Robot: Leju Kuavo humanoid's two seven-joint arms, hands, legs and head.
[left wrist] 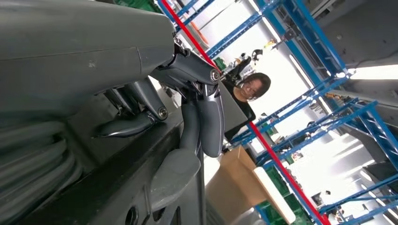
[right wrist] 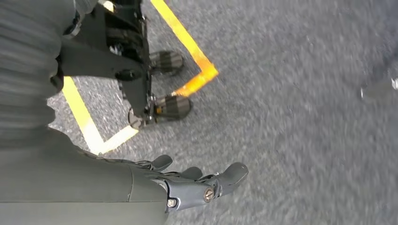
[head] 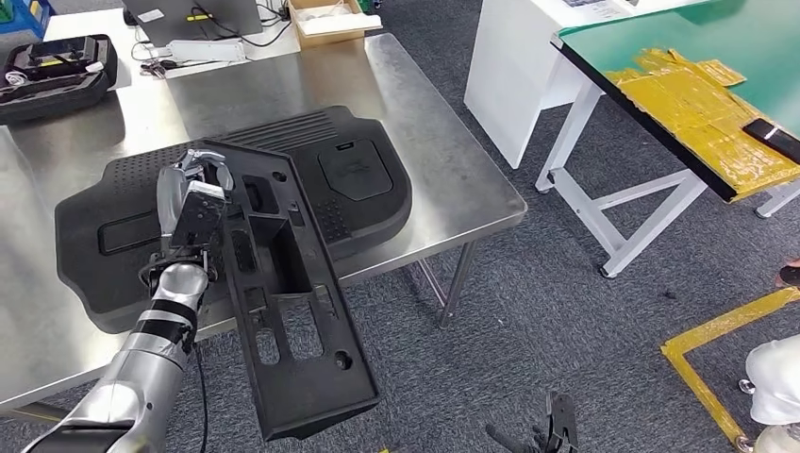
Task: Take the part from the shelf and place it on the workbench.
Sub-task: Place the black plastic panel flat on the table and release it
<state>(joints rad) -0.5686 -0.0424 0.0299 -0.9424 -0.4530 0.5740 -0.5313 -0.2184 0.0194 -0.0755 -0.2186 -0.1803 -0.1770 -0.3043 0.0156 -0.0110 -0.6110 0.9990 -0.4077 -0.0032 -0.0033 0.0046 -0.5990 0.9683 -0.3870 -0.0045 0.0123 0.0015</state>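
Placing step: left hand (head: 193, 203) grips 1 long black panel (head: 292, 311), far end over the steel workbench (head: 443, 160), near end overhanging; next, lower and release; right hand (right wrist: 197, 180) empty, fingers apart.

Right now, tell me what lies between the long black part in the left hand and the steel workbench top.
In the head view, a wide black moulded cover lies on the workbench, under the long part that the left hand holds.
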